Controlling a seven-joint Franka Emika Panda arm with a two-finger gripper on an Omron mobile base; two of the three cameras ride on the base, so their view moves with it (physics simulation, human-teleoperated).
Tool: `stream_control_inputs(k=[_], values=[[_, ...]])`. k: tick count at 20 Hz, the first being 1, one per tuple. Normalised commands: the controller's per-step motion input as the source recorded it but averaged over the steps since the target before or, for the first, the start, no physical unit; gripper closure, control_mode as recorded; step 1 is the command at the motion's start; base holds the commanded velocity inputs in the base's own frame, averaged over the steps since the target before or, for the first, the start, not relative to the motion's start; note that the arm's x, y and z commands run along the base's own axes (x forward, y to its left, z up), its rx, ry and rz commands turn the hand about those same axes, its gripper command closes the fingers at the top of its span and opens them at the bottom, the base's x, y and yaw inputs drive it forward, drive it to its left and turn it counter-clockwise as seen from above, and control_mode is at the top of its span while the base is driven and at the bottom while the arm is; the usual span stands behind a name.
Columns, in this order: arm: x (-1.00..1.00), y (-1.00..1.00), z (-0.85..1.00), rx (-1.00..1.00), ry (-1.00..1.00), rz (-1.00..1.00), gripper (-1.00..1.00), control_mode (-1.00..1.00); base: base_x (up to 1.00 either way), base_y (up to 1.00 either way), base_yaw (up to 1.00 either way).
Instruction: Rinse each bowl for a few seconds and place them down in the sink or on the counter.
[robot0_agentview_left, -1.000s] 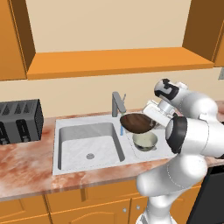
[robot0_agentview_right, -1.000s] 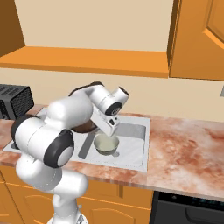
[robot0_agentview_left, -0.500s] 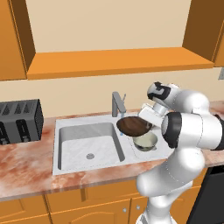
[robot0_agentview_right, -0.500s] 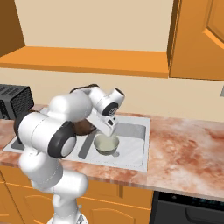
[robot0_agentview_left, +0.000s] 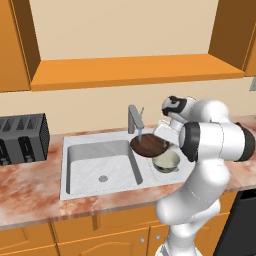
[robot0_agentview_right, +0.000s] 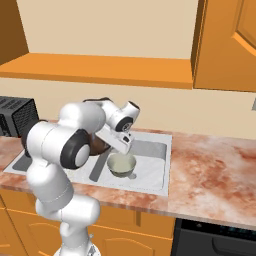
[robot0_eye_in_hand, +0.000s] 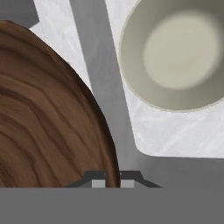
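the gripper (robot0_eye_in_hand: 112, 178) is clamped on the rim of the dark brown bowl (robot0_agentview_left: 149, 145), holding it over the sink (robot0_agentview_left: 100, 170) right under the faucet (robot0_agentview_left: 134, 118), where a thin blue stream meets it. the cream-green bowl (robot0_agentview_left: 166, 161) sits in the right basin just below. to rinse well, the arm should probably keep the bowl's hollow under the stream and hold the pinch firm.
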Motion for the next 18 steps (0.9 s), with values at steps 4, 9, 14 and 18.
stream_control_inputs(k=[4, 9, 14, 18], values=[[0.17, 0.0, -0.03, 0.0, -0.08, 0.03, 1.0, -1.0, 0.0, 0.0, 0.0], [-0.18, -0.28, 0.0, 0.0, -0.07, 0.03, 1.0, -1.0, 0.0, 0.0, 0.0], [-0.4, -0.43, 0.13, 0.0, -0.14, 0.02, 1.0, -1.0, 0.0, 0.0, 0.0], [-0.31, -0.44, 0.24, 0.0, -0.12, 0.01, 1.0, -1.0, 0.0, 0.0, 0.0]])
